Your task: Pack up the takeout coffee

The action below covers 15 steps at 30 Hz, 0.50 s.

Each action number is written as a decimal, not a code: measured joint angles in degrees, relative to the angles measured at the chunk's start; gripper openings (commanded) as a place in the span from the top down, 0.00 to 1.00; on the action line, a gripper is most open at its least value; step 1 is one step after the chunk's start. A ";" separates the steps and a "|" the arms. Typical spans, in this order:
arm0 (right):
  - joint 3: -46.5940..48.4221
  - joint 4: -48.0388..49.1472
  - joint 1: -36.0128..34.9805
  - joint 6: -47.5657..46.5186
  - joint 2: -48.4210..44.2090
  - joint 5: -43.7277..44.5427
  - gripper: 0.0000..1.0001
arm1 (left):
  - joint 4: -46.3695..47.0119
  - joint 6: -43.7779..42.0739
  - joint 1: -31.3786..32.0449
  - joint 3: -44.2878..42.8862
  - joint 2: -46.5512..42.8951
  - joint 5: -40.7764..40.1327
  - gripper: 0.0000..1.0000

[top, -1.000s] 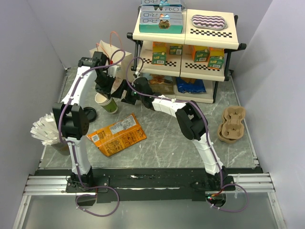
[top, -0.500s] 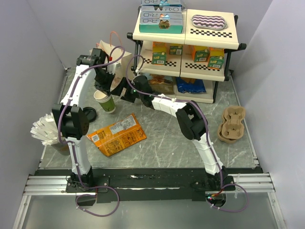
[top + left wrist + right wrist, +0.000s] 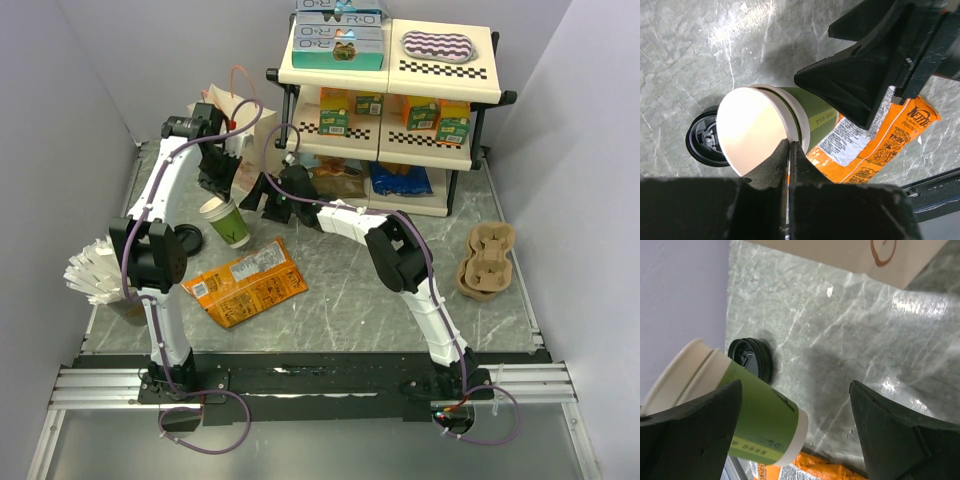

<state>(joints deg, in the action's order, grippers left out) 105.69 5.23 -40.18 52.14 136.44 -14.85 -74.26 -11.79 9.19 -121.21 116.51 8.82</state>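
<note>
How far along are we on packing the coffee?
Nothing looks packed yet. In hand: the left gripper pinches the rim of the tilted lidless green cup; the right gripper hangs open beside it. A black lid lies on the table. Putting the lid on and bagging into the paper bag are still left.

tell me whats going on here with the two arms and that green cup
The left gripper is shut on the rim of a lidless green cup and holds it tilted, close to an orange snack bag. The right gripper is wide open beside the cup's body and grips nothing. A black lid lies loose on the table next to the cup. The paper bag stands behind at the back left; the cup is not in it.
</note>
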 measured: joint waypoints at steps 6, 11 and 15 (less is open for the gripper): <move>-1.14 3.78 0.59 -0.90 0.00 -1.75 0.02 | 0.94 -0.59 -0.37 1.62 0.00 -1.51 0.99; -1.27 6.60 0.96 -1.25 0.00 -4.76 0.00 | 3.02 -0.26 -2.16 5.01 -0.17 -1.55 0.99; -1.09 8.13 0.87 -1.25 0.00 -6.21 0.00 | 4.44 1.18 -3.82 6.23 -0.33 -0.94 0.99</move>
<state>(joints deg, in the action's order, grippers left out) 104.60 13.37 -39.31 50.89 136.44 -21.06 -69.82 -10.61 5.37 -114.98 116.18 7.88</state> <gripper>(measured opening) 0.994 0.049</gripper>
